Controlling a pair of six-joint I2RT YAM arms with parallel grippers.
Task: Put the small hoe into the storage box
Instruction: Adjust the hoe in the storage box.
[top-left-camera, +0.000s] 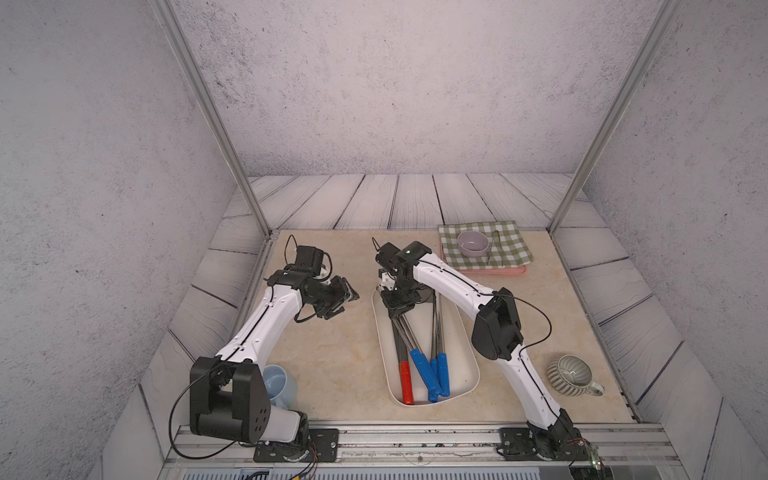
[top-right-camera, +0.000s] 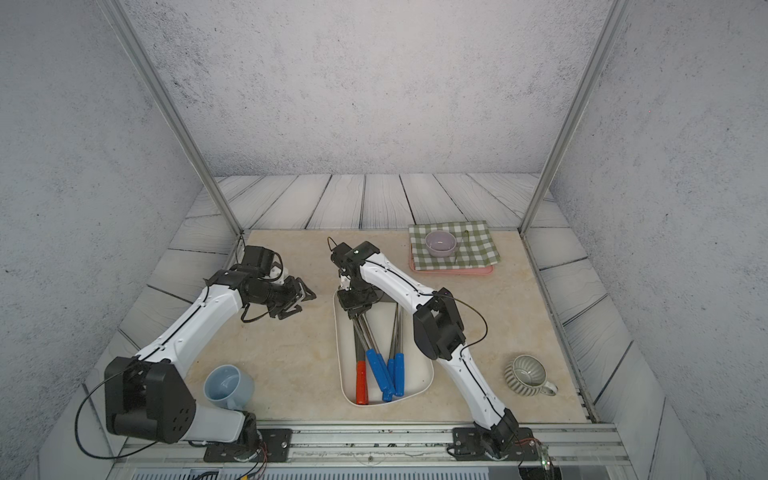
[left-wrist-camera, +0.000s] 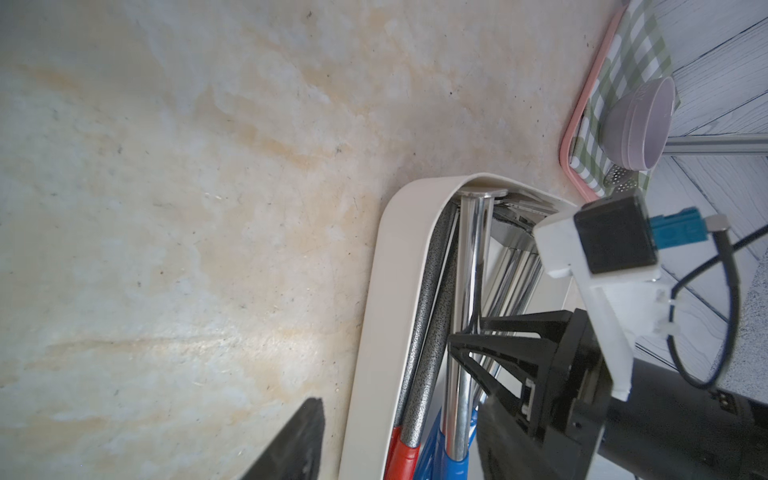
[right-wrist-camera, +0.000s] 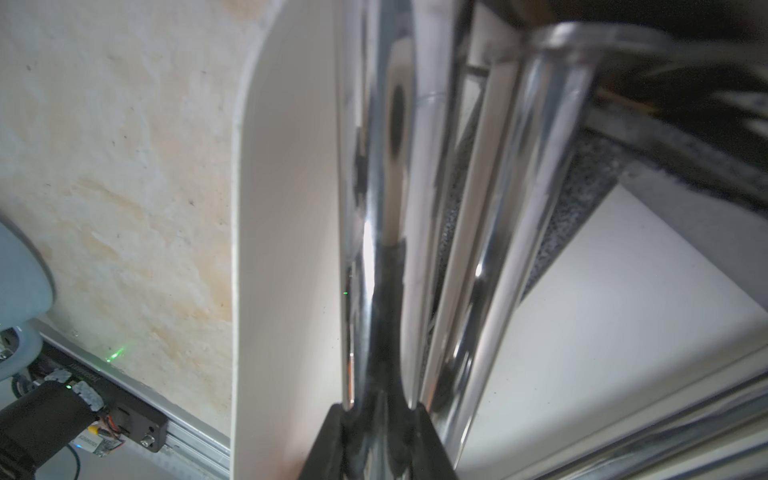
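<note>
Hidden: the heads of the tools lay under the right gripper (top-left-camera: 400, 309) in both top views. The left arm's base covered part of the blue mug (top-left-camera: 278, 384).
Cut off: in the left wrist view, both fingers of the left gripper (top-left-camera: 348, 304) showed only in part.
Hard to make out: a thin metal utensil (top-left-camera: 494, 245) lay beside the lilac bowl (top-left-camera: 473, 243) on the green checked cloth (top-left-camera: 511, 249). The right wrist view was a blurred close-up of shafts.
Surface: a beige marbled tabletop (top-left-camera: 332, 361) with an aluminium rail (top-left-camera: 415, 440) along its near edge.
Room: grey speckled walls, plank-printed panels and two slanted aluminium posts.
Storage box: the cream-white storage box (top-left-camera: 459, 357) sat mid-table, with its length running away from the rail.
Other contents: a red-handled tool (top-left-camera: 406, 388) and two more blue-handled tools (top-left-camera: 442, 374) lay in the box.
Small hoe: the small hoe (top-left-camera: 424, 374) lay inside the storage box. Its chrome shaft ran aslant from under the right gripper to its blue handle, which lay towards the near end of the box.
Right gripper: it pointed down over the far end of the box. Its fingers (right-wrist-camera: 332, 449) were closed on the hoe's chrome shaft.
Left gripper: its jaws were apart and held nothing. It hung above bare tabletop just beside the box's far corner, apart from the hoe.
Elsewhere: a ribbed grey-green cup (top-left-camera: 571, 374) stood near the right arm.
</note>
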